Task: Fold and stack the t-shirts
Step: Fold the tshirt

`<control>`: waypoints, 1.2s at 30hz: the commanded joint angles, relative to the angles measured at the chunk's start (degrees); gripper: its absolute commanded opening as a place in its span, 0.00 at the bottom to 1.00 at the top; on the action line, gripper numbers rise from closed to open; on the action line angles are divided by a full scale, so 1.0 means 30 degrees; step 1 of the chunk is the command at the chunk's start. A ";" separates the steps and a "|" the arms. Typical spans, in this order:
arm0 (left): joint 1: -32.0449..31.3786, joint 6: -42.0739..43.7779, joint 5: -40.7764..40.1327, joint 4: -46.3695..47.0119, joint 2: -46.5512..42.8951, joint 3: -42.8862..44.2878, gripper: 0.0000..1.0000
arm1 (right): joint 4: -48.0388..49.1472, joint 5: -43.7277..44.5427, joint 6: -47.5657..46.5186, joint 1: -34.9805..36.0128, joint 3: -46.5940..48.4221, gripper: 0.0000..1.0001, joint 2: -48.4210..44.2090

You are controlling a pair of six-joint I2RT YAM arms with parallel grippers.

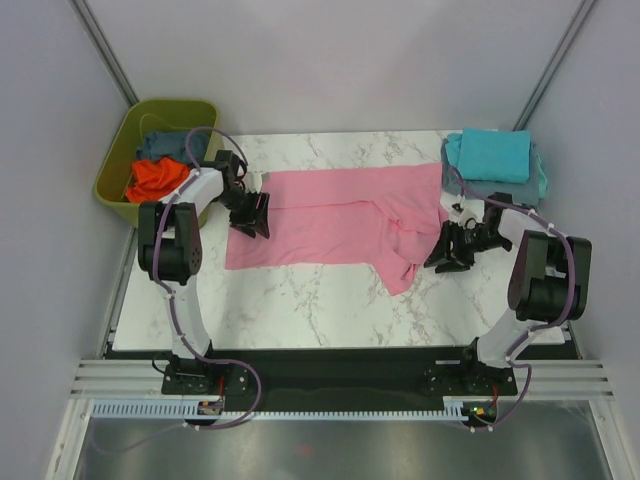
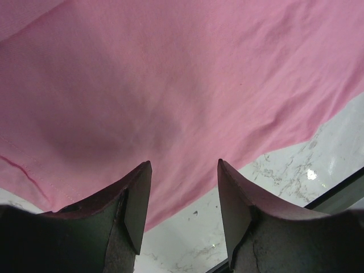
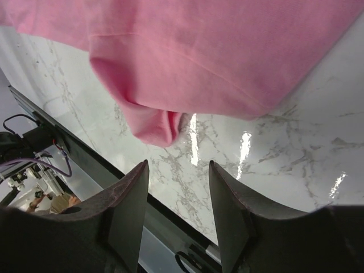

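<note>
A light pink t-shirt (image 1: 340,215) lies spread across the middle of the marble table, its right part bunched and a flap hanging toward the front. My left gripper (image 1: 250,216) is at the shirt's left edge, jaws open over the hem (image 2: 170,114), nothing between them. At the shirt's right edge my right gripper (image 1: 447,250) stands open just short of the bunched cloth (image 3: 187,62), holding nothing. A folded turquoise t-shirt (image 1: 492,158) lies at the back right corner. Orange (image 1: 155,178) and slate blue (image 1: 170,146) t-shirts sit in the tub.
An olive-green plastic tub (image 1: 120,185) stands off the table's back left corner. The table's front edge and a black rail (image 3: 85,159) show beyond the right fingers. Bare marble (image 1: 300,300) lies in front of the pink shirt.
</note>
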 commanded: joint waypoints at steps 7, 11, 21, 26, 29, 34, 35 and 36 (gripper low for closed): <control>-0.0005 -0.0314 -0.0413 0.0218 0.0058 0.0850 0.57 | -0.0736 -0.0400 -0.1401 -0.0099 0.1232 0.49 0.1895; -0.0005 -0.0314 -0.0442 0.0189 0.0146 0.0938 0.57 | -0.0766 -0.0576 -0.1518 0.0339 0.1555 0.47 0.2422; -0.0005 -0.0431 -0.0442 0.0248 0.0498 0.1173 0.57 | -0.0883 -0.0225 -0.1372 0.2069 0.2609 0.47 0.4152; -0.0005 -0.0490 -0.0500 0.0218 0.0585 0.1319 0.57 | -0.0678 0.0009 -0.1167 0.2625 0.2757 0.46 0.4561; -0.0005 -0.0519 -0.0441 0.0219 0.0615 0.1378 0.57 | -0.0531 0.0127 -0.1167 0.2772 0.2932 0.35 0.4884; -0.0005 -0.0461 -0.0530 0.0219 0.0615 0.1378 0.57 | -0.0648 0.0596 -0.1342 0.2773 0.3021 0.00 0.4507; -0.0005 -0.0461 -0.0588 0.0218 0.0615 0.1378 0.57 | -0.0851 0.0625 -0.1314 0.2744 0.2991 0.00 0.4330; -0.0005 -0.0461 -0.0530 0.0218 0.0615 0.1407 0.57 | -0.0969 0.0538 -0.1255 0.2773 0.2817 0.00 0.4067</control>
